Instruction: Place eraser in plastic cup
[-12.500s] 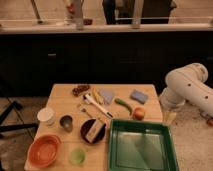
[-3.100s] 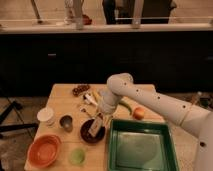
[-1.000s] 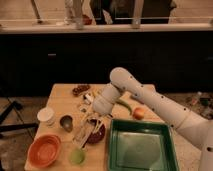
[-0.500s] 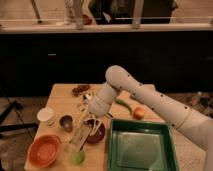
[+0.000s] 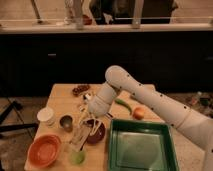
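Note:
My gripper hangs over the front left part of the wooden table, shut on the eraser. The eraser is a pale block that tilts down from the fingers toward the left. The plastic cup, small and translucent light green, stands at the table's front edge just below the eraser's lower end. A small gap shows between eraser and cup. The white arm reaches in from the right.
An orange bowl sits left of the green cup. A white cup and a dark metal cup stand behind it. A dark plate lies right of the eraser, beside a green tray. An orange fruit and a green pepper lie further back.
The gripper has carried the eraser from over the dark plate leftward and toward the front, ending above the green cup. The jaws went from open to shut.

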Robot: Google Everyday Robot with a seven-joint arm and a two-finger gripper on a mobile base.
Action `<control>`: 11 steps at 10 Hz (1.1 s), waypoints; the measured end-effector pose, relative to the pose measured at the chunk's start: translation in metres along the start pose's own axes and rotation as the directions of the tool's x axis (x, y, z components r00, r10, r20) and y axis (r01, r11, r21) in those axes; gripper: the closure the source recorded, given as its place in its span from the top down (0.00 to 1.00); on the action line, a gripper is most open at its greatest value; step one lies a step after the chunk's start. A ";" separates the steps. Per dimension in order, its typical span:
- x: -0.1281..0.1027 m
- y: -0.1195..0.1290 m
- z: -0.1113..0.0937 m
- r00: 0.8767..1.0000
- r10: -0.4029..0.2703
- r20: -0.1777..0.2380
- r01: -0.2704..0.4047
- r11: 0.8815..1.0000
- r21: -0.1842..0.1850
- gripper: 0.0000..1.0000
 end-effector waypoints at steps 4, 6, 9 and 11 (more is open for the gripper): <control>0.012 0.005 0.037 0.994 0.021 0.111 -0.018 1.000 -0.025 0.15; 0.012 0.002 0.049 0.988 0.030 0.155 -0.024 0.999 -0.042 0.15; 0.011 0.001 0.056 0.975 0.053 0.215 -0.038 0.997 -0.071 0.15; 0.009 0.000 0.058 0.967 0.069 0.246 -0.047 0.995 -0.093 0.15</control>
